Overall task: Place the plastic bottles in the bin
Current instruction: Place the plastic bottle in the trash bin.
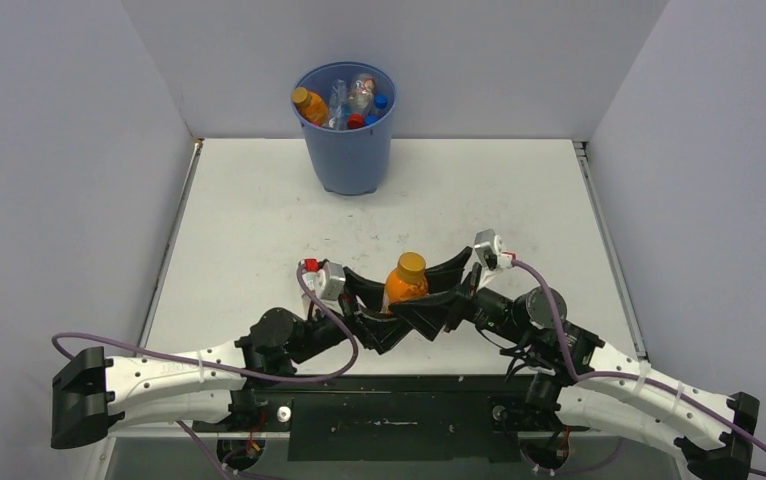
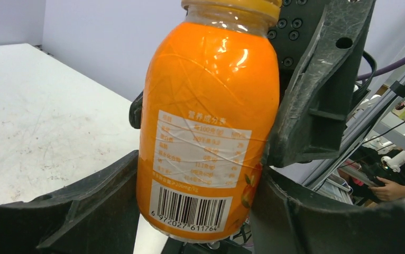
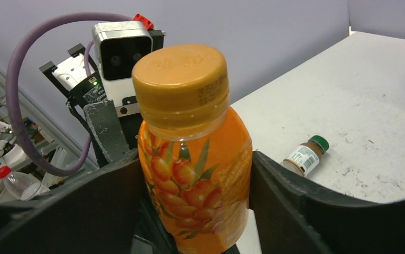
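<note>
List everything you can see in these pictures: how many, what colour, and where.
orange bottle: one, orange with orange cap, upright between both hands
bin: one, blue, far side of table
bottles in bin: several, one orange, others clear with red or blue caps
small bottle: one, brown with green cap, lying on table
table: one, white
left hand: black, gripping the orange bottle
right hand: black, gripping it too

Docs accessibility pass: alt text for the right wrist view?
An orange bottle with an orange cap sits upright in the right pincer. Behind it is the left wrist camera; a small brown bottle lies on the white table.
</note>
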You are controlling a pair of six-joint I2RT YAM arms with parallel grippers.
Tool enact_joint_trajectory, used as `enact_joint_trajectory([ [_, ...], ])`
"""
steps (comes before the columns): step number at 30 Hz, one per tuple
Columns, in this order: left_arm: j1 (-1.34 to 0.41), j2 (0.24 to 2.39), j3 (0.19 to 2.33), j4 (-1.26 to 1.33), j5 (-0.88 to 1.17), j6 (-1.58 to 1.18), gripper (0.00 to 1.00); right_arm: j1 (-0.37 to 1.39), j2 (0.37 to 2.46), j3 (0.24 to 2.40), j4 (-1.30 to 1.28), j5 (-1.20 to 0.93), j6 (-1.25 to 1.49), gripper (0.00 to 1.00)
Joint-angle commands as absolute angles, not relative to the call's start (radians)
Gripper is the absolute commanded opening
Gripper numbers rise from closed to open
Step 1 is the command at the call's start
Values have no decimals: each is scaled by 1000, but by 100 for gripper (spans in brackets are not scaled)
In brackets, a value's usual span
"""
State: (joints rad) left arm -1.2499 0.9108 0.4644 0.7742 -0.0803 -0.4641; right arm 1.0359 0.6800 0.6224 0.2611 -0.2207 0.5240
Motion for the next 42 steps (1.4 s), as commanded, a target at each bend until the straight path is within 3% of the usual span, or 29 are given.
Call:
enact_joint_trajectory([
  [1, -1255, 878, 474, 868, -79, -473, 0, 1034, 679, 593, 273, -194, 520, 58],
  [3, -1256, 880, 472, 874, -76, -472, 2, 1034, 678, 585, 285, -190, 523, 46],
  [5, -1256, 881, 469, 884, -67, -468, 35, 1035, 678, 583, 288, -191, 518, 37],
  [8, -1256, 859, 447, 898, -78, -463, 100, 1036, 661, 592, 264, -186, 492, 30],
  [13, -1255, 710, 384, 851, -172, -411, 96, 1035, 582, 631, 108, -133, 385, 27],
  [18, -1240, 583, 479, 648, -197, -362, 96, 1034, 548, 618, 32, -113, 320, 26],
  [27, -1183, 835, 887, 204, -87, -402, 96, 1036, 596, 575, 103, -162, 330, 25],
  [39, -1121, 948, 910, 161, -42, -495, 100, 1038, 610, 568, 158, -178, 346, 23],
  [42, -1106, 963, 907, 170, -18, -509, 90, 1038, 609, 565, 161, -178, 348, 23],
])
